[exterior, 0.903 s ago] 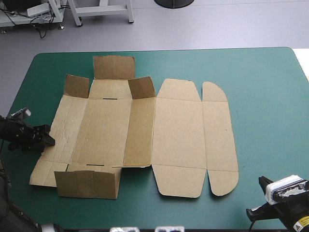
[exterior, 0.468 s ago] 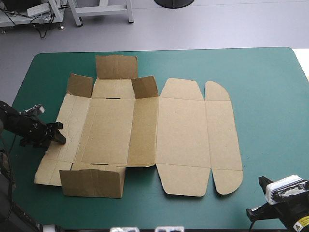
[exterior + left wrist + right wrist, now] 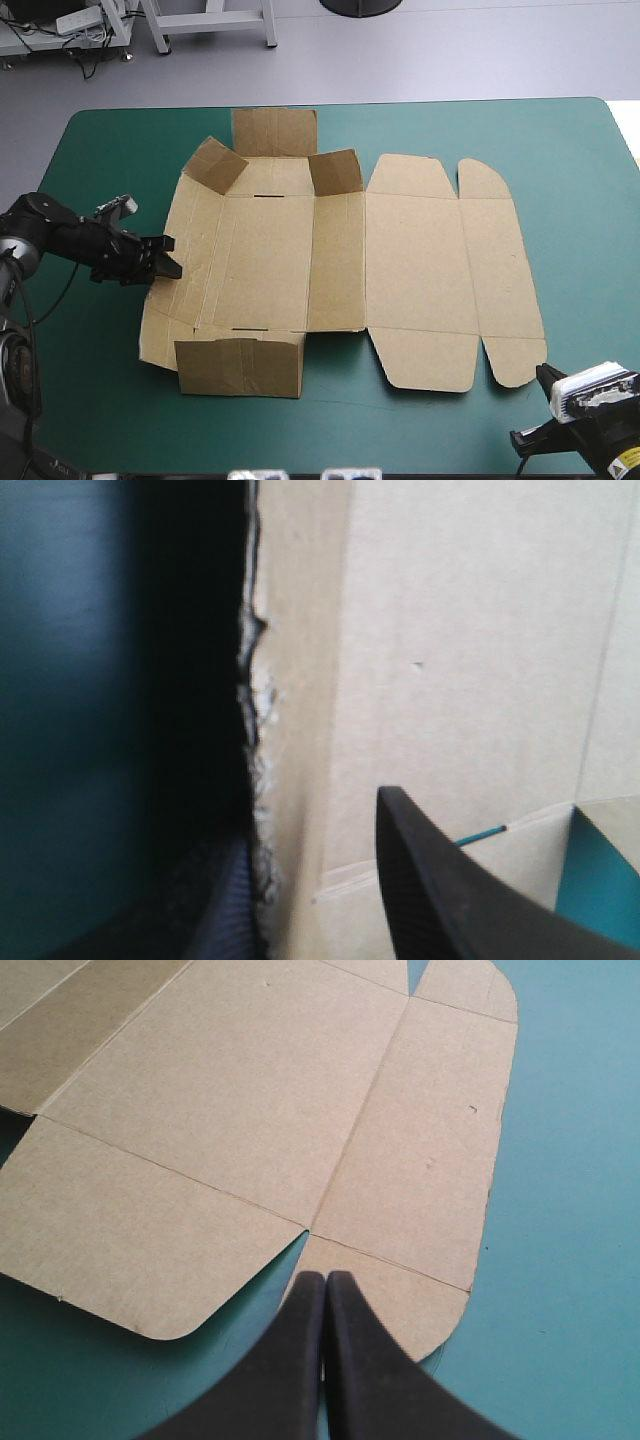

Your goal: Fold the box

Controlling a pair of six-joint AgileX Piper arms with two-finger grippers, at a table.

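Left wrist view: box [image 3: 470,630] left edge is pinched by left gripper [image 3: 312,830], probably to raise that wall. Right gripper [image 3: 325,1290] is parked beside box, fingers pressed together.

Teal-green table [image 3: 560,150], brown box [image 3: 400,260] lying mostly flat across its middle, end flaps raised
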